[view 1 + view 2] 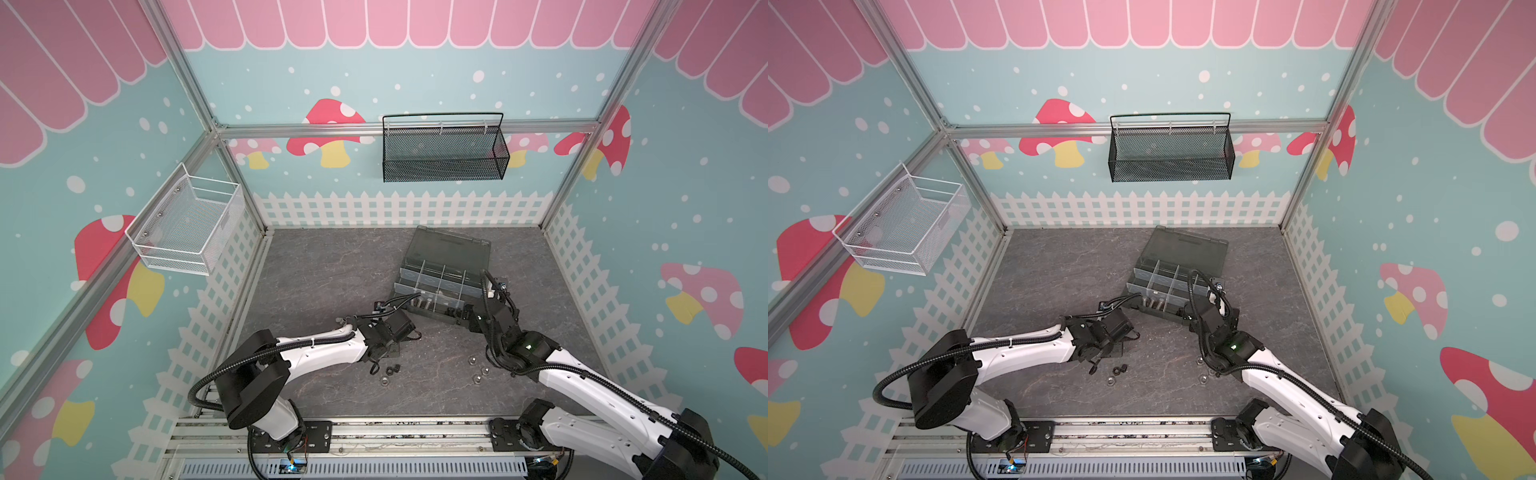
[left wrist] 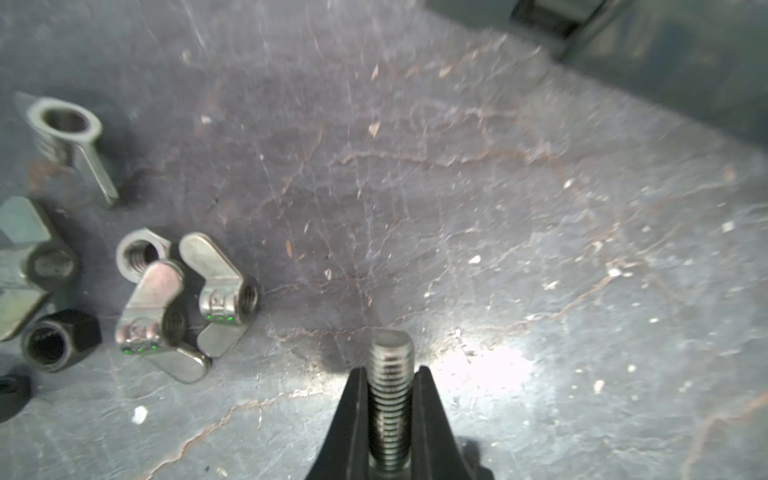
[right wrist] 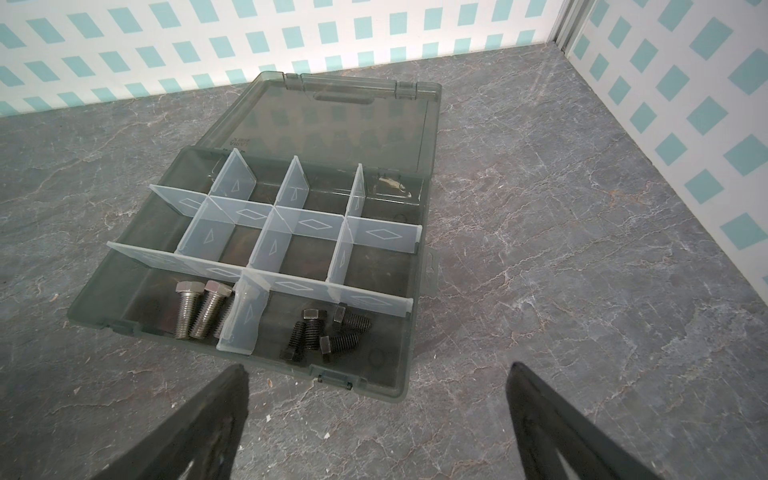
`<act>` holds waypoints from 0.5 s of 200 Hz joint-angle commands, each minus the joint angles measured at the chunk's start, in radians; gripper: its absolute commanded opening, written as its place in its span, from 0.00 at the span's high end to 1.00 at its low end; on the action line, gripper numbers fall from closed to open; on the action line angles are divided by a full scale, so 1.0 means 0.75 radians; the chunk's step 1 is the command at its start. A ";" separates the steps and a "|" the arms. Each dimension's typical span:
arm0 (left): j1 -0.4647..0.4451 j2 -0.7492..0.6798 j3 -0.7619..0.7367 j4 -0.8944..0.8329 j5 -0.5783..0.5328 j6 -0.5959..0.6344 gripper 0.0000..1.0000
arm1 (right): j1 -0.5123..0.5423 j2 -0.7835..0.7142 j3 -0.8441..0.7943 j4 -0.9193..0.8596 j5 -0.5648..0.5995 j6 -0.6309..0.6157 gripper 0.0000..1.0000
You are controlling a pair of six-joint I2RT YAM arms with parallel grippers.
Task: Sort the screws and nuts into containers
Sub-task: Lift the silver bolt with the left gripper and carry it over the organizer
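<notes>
Items I see from here:
- Silver screw (image 2: 390,399): bright threaded metal, glossy.
- Wing nuts (image 2: 224,286): shiny silver metal.
- Black nut (image 2: 60,338): dull dark metal.
- Fingers (image 2: 351,424): matt black plastic.
- Worktop (image 2: 540,249): matt grey, stone-veined.
- Organiser box (image 3: 395,374): smoky translucent plastic, smooth; dividers (image 3: 245,320) frosted clear plastic.
- Black screws (image 3: 345,343): matt.

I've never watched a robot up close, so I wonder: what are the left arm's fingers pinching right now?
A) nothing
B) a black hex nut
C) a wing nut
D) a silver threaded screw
D: the left wrist view shows the fingers clamped on the threaded shank of a silver screw, wing nuts lying loose nearby.
</notes>
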 commanded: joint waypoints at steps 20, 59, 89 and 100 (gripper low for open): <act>0.023 -0.077 0.063 0.016 -0.081 0.030 0.96 | -0.002 -0.023 -0.009 -0.027 0.008 0.016 0.02; 0.045 -0.120 0.109 0.048 -0.090 0.085 0.96 | -0.002 -0.019 -0.005 -0.023 0.005 0.019 0.02; 0.064 -0.084 0.185 0.074 -0.078 0.134 0.96 | -0.002 -0.025 -0.005 -0.025 -0.001 0.020 0.02; 0.071 -0.061 0.215 0.090 -0.079 0.150 0.96 | -0.003 -0.028 -0.004 -0.025 -0.003 0.019 0.02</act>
